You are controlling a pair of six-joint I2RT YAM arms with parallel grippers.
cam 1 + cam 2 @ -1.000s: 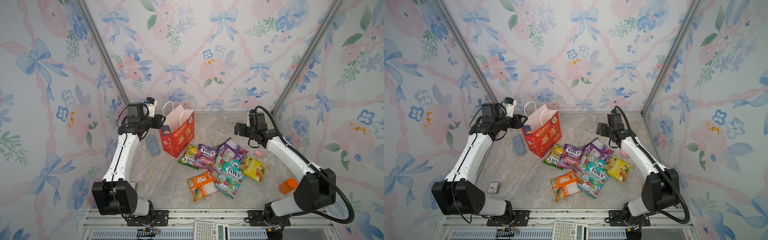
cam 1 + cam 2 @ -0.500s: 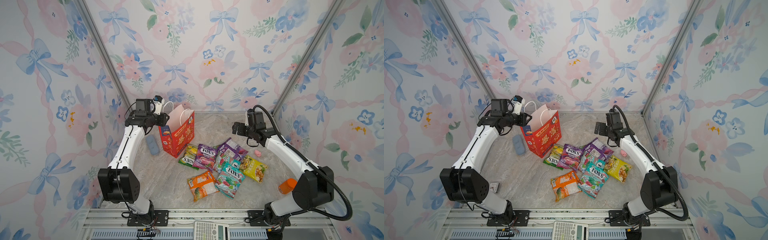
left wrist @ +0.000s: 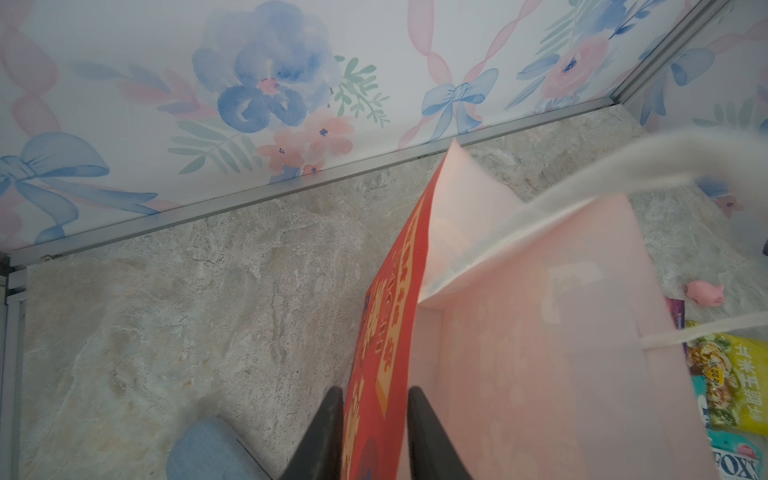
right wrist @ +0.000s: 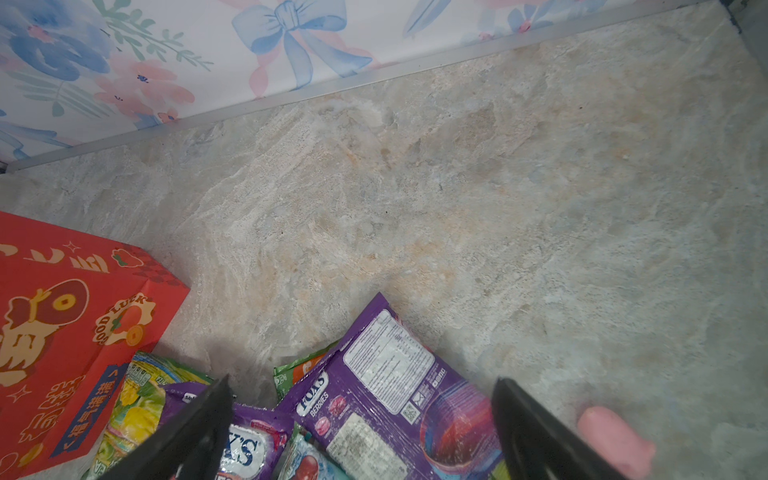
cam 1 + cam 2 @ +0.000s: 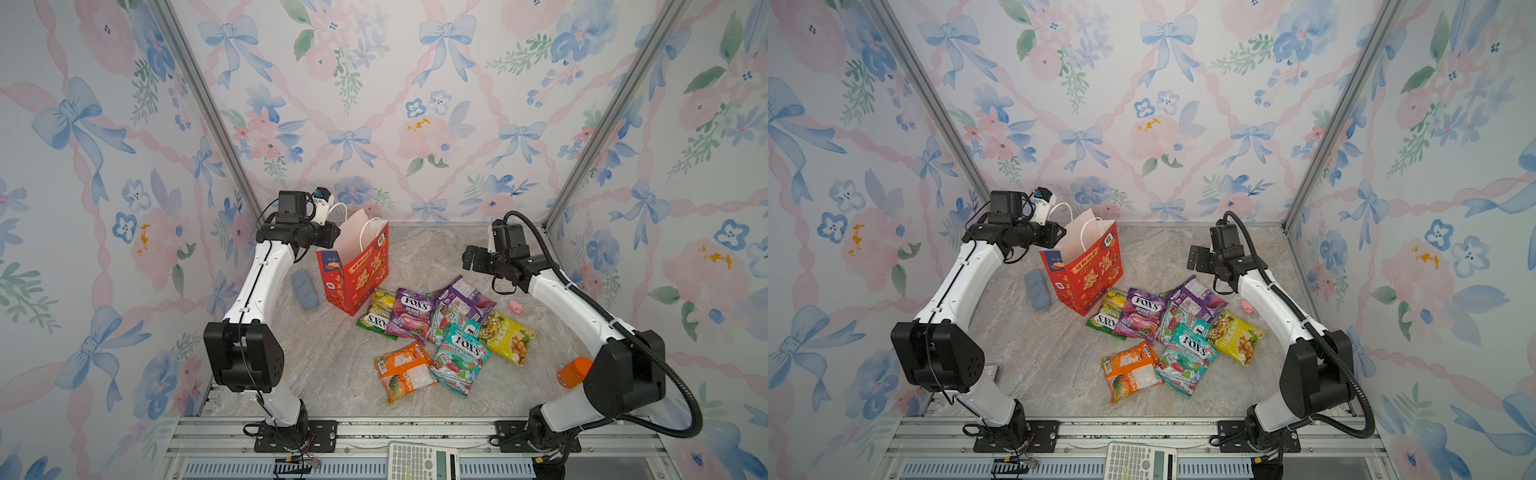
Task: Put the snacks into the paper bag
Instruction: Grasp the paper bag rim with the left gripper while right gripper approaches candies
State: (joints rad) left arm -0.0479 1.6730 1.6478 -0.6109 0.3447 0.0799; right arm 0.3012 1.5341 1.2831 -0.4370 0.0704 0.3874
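Note:
The red paper bag (image 5: 357,278) (image 5: 1086,278) stands upright at the back left, its mouth open and its white handles up. My left gripper (image 5: 332,237) (image 3: 374,390) is at the bag's rim. Its jaws stand astride the bag's red wall (image 3: 386,332), one finger outside and one inside, with a gap still between them. The snacks lie in a loose pile right of the bag: purple FOX'S packets (image 5: 409,316) (image 4: 386,386), a teal one (image 5: 459,355), an orange one (image 5: 403,370), a yellow one (image 5: 505,336) and a green one (image 5: 374,311). My right gripper (image 5: 469,259) (image 4: 361,386) hangs wide open and empty above the purple packet.
A blue-grey pouch (image 5: 304,289) lies left of the bag. A small pink toy (image 5: 516,307) sits beside the right arm. An orange bottle (image 5: 573,371) stands at the front right, and a calculator (image 5: 422,461) rests on the front rail.
My left arm has swung right to the bag's rim and its jaws have narrowed around the wall. The right gripper has shifted slightly and stays open.

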